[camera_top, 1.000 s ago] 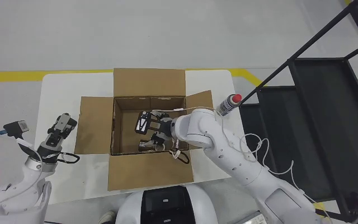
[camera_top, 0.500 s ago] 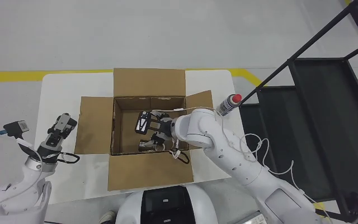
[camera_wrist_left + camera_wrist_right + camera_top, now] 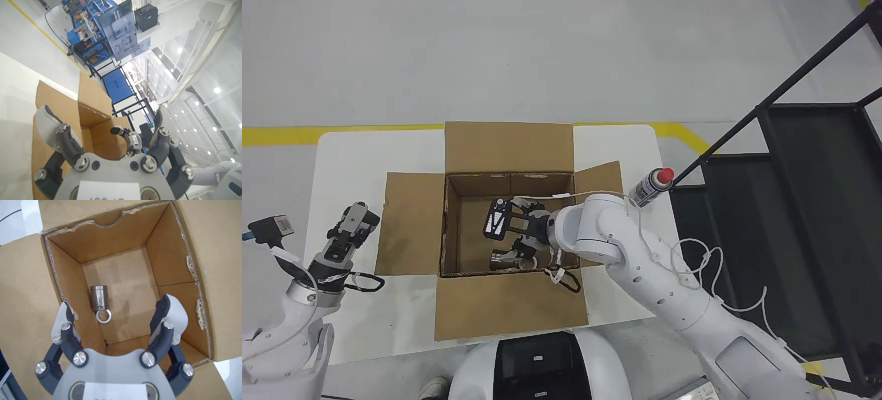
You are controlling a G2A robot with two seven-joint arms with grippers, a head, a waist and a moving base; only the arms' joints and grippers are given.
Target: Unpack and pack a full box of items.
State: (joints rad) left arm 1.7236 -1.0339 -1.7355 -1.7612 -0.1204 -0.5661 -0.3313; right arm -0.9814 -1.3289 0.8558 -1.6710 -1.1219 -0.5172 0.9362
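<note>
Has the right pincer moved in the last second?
No. In the top view the right pincer sits at the same spot inside the open brown cardboard box.

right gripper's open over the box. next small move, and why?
Probably lower the right gripper into the box, shifting toward the metal cylinder. The gripper is open and empty above the opening. The cylinder lies on the box floor close to a side wall, off-centre from the gripper, with a metal ring at its end.
</note>
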